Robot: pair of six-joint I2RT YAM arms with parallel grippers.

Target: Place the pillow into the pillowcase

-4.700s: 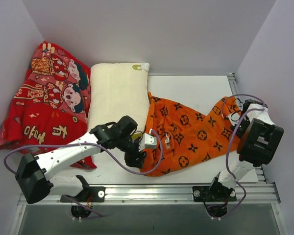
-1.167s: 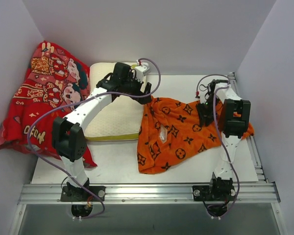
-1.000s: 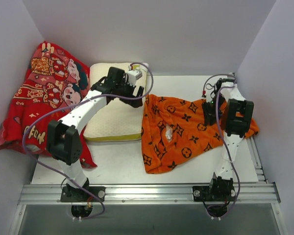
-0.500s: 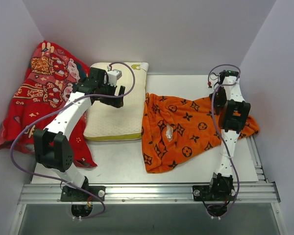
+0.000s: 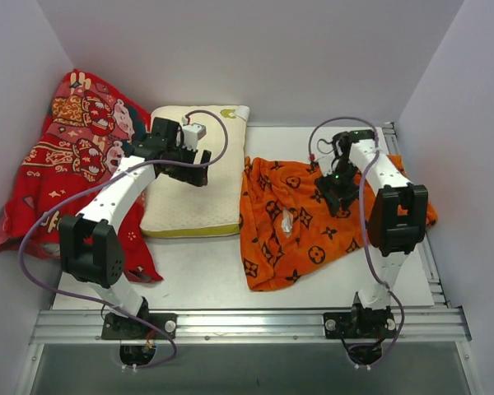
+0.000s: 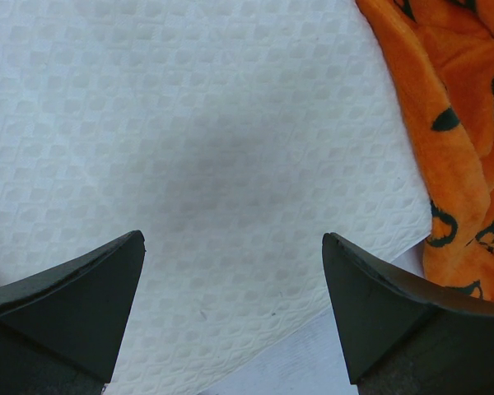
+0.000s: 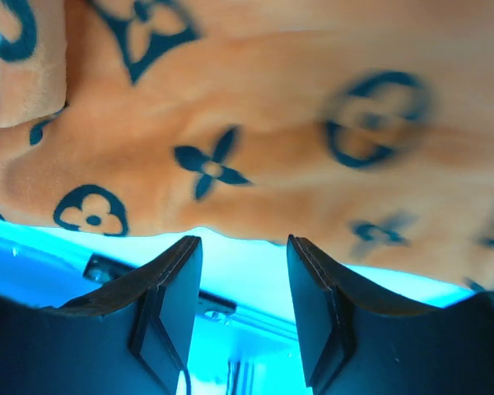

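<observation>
The cream-white pillow (image 5: 189,197) lies flat at the back left, with its yellow-green band along the near edge and a yellow mark at the far right corner. My left gripper (image 5: 196,173) hovers over its middle, open and empty. In the left wrist view the left gripper (image 6: 232,239) has its jaws spread wide above the pillow (image 6: 206,148). The orange pillowcase (image 5: 305,226) lies crumpled right of the pillow and also shows in the left wrist view (image 6: 469,123). My right gripper (image 5: 339,199) is over its upper right part. In the right wrist view the right gripper (image 7: 243,240) is open and empty beside the pillowcase (image 7: 255,107) edge.
A red cartoon-printed cloth (image 5: 74,173) is heaped against the left wall and touches the pillow's left side. Grey walls close in the back and both sides. A metal rail (image 5: 247,322) runs along the table's near edge.
My right gripper has swung left over the pillowcase's upper right part. My left gripper has moved from the pillowcase's left edge to above the pillow. The left remains open, and the right has opened partway.
</observation>
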